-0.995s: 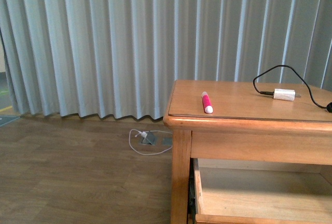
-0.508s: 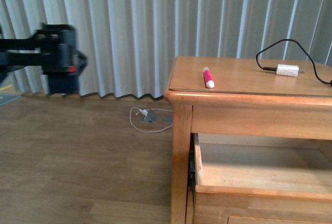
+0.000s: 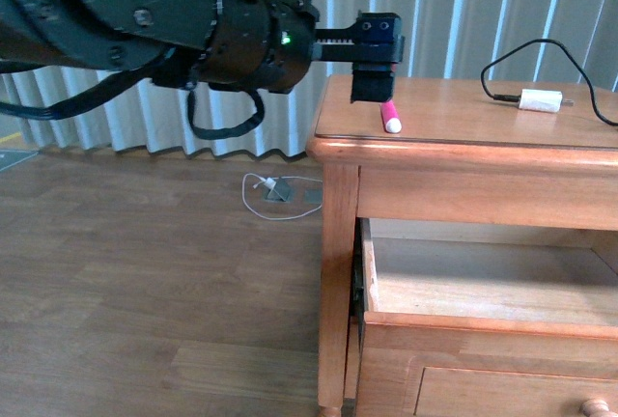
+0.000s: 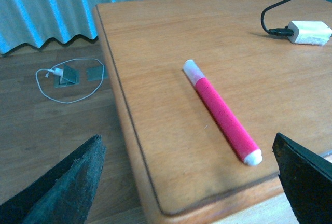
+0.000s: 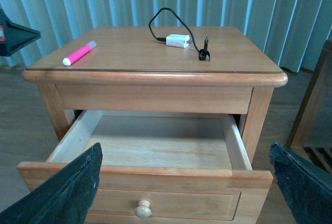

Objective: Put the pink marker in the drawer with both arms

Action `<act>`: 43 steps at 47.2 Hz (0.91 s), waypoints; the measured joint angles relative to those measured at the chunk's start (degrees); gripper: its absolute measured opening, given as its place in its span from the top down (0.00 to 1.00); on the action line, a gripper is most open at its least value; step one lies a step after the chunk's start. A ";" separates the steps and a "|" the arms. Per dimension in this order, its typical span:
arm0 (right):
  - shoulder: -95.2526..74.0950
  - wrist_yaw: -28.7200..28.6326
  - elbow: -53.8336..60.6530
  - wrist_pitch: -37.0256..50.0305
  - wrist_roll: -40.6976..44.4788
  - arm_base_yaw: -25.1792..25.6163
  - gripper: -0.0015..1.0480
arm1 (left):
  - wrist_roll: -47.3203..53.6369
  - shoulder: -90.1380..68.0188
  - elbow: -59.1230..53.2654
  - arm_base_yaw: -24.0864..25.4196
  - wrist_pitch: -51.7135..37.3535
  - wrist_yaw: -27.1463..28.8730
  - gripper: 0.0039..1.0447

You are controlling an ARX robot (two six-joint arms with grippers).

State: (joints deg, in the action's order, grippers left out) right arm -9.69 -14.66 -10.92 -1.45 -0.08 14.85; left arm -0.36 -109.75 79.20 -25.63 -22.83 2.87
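On table (image 3: 463, 152) top, near its left front corner, lies the pink marker (image 3: 390, 118), flat, one white end toward the front edge. Left gripper (image 3: 374, 87) hangs above and to the left of the marker, still short of it; jaws spread wide, marker not yet between them, untouched by either finger. Right gripper (image 5: 185, 149) likewise spread wide, facing the drawer (image 5: 145, 173) and holding nothing. Drawer is pulled out; only its pale wood floor shows. White adapter (image 3: 540, 100) with black cable lies well apart from the marker.

With left arm (image 3: 193, 21) level, left claw (image 4: 187, 138) and right claw (image 5: 185, 149) gape wide.
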 joint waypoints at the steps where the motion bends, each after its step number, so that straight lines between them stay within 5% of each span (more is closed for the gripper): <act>1: 0.00 -0.02 0.00 0.00 0.00 0.00 0.08 | 0.00 -0.90 1.38 -0.26 0.59 0.09 0.05; 22: 0.00 -0.02 0.00 0.00 0.00 0.00 0.08 | 0.35 -13.64 22.16 -4.33 14.58 0.98 0.05; 43: 0.00 -0.02 0.00 0.00 0.00 0.00 0.08 | 1.42 -19.43 30.64 -5.20 24.24 4.39 0.05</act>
State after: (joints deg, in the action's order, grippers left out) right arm -9.69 -14.68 -10.92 -1.45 -0.08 14.85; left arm 1.06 -129.19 109.84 -30.83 1.41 7.27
